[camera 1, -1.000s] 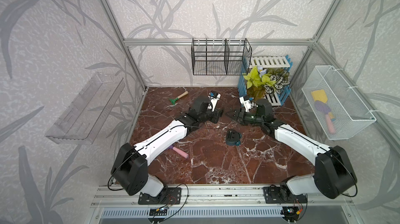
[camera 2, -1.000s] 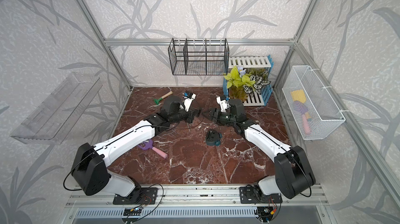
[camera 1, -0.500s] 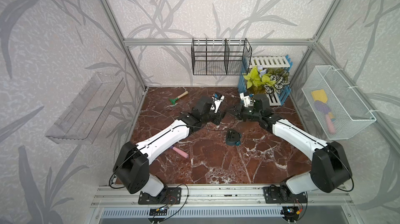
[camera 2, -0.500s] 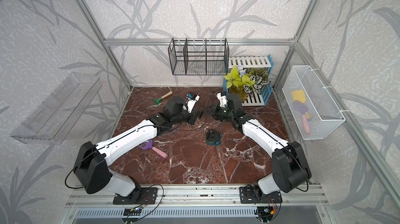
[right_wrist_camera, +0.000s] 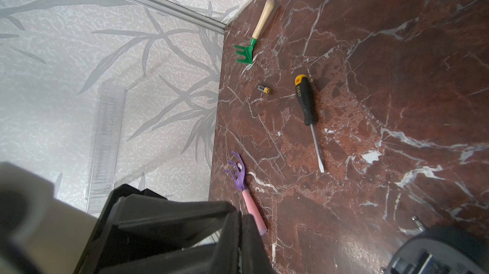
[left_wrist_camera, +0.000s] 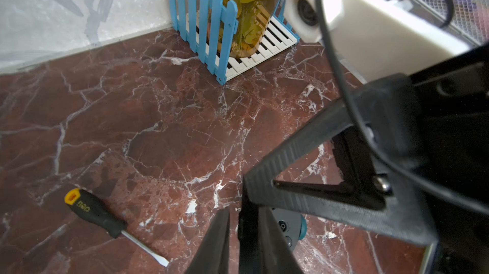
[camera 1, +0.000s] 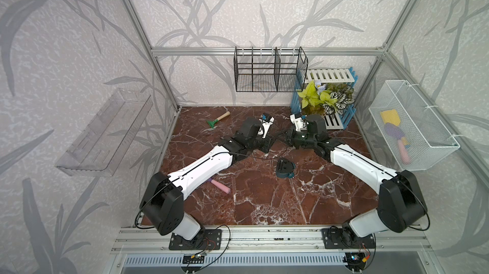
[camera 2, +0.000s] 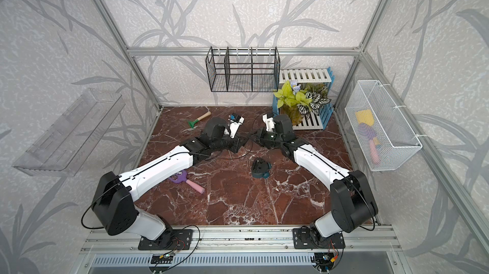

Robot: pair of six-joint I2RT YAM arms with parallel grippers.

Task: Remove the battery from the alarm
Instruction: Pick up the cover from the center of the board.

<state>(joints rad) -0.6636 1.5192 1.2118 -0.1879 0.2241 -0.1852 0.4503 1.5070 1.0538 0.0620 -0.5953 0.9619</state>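
- The battery (right_wrist_camera: 264, 89) lies loose on the bench (right_wrist_camera: 370, 47), out of the alarm. It is near the left edge, between the green rake (right_wrist_camera: 250, 45) and the handle of the screwdriver (right_wrist_camera: 307, 103), touching neither.
- The alarm (camera 1: 284, 168) lies flat near the middle of the bench with its dark back upward, well apart from the battery.
- The left claw (left_wrist_camera: 242, 219) has its jaws a narrow way apart. A dark flat part (left_wrist_camera: 248, 243) stands between its fingers (left_wrist_camera: 215, 243); I cannot tell whether that is the other claw's tip or a separate piece.
- The right claw (right_wrist_camera: 239, 219) has its jaws pressed together. Whether anything thin is pinched between them cannot be told.
- In both top views the two claws meet tip to tip above the bench, nearer the far edge than the alarm.
- The purple-and-pink fork (right_wrist_camera: 244, 188) lies by the left edge, nearer the front than the battery.
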